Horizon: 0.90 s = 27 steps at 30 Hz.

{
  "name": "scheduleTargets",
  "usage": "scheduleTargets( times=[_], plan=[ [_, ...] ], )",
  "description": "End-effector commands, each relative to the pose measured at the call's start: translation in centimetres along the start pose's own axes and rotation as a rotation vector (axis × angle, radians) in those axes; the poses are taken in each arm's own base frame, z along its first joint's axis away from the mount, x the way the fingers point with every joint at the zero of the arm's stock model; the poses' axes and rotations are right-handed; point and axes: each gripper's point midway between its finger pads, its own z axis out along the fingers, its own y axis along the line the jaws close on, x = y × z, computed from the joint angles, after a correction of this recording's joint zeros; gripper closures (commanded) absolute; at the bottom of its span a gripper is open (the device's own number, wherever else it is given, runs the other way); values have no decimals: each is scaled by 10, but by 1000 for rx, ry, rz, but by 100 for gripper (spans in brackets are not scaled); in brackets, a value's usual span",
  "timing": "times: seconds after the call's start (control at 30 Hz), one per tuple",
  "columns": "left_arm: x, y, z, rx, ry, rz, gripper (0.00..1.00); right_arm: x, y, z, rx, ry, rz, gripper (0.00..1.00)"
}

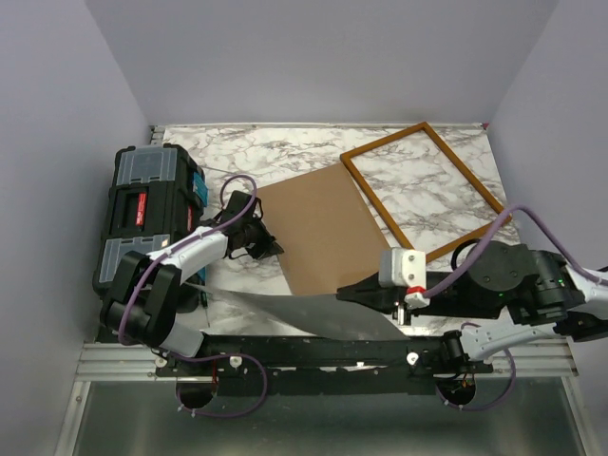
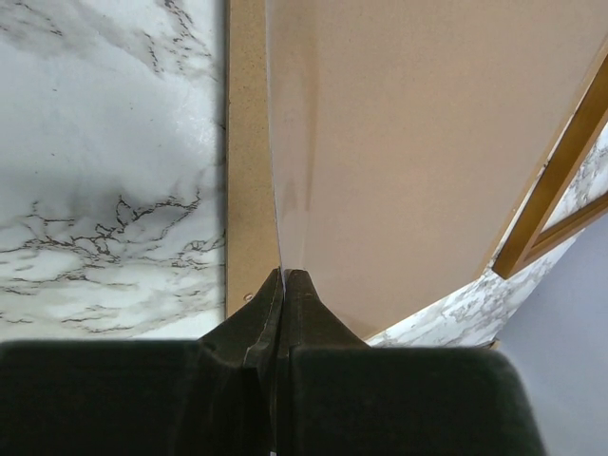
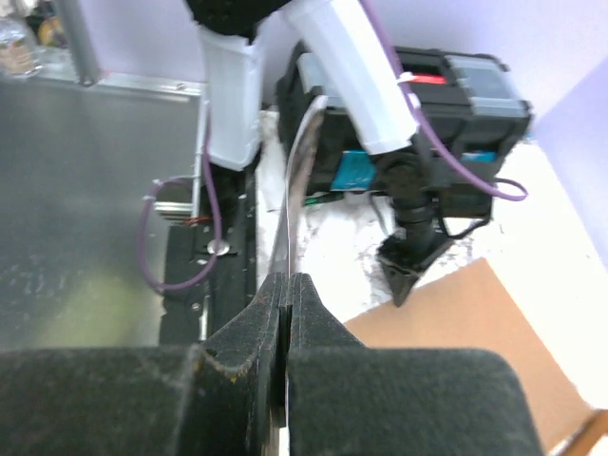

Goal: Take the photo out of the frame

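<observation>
Thin, curved grey photo point(image 1: 285, 313) is pinched by right tool point(image 3: 285, 282); left tool point(image 2: 282, 280) is pressed together at edge of flat brown board point(image 1: 323, 228).

Empty orange-brown frame point(image 1: 384, 143) flat; grey photo point(image 1: 304, 318) outside, bowed.
</observation>
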Motion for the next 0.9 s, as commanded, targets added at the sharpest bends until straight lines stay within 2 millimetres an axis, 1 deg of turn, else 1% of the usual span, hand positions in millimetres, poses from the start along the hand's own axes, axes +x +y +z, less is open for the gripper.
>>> scheduleTargets(
  times=[0.0,0.13,0.2,0.33,0.5,0.6,0.7,0.77,0.8,0.87],
  plan=[
    [-6,14,6,-48,-34,7,100,-13,-43,-29,181,9,-92,100],
    [-3,18,11,-53,-21,4,100,-17,-81,-50,368,55,-162,100],
    [-3,21,11,-60,-23,13,100,-18,-95,-62,433,78,-183,100],
    [-3,22,10,-64,-23,29,100,-22,-121,-97,561,101,-194,100],
    [-3,20,10,-59,-22,41,100,-17,-149,-143,727,113,-169,100],
    [-3,22,10,-62,-22,48,100,-5,-163,-165,860,172,-167,100],
    [-2,26,9,-73,-25,50,100,-1,-174,-182,990,206,-140,100],
    [-1,29,10,-76,-28,49,100,3,-177,-187,1069,246,-145,100],
    [0,32,10,-81,-28,49,100,6,-176,-182,1086,264,-155,100],
    [1,34,12,-87,-27,49,100,17,-166,-155,1050,291,-190,100]
  ],
)
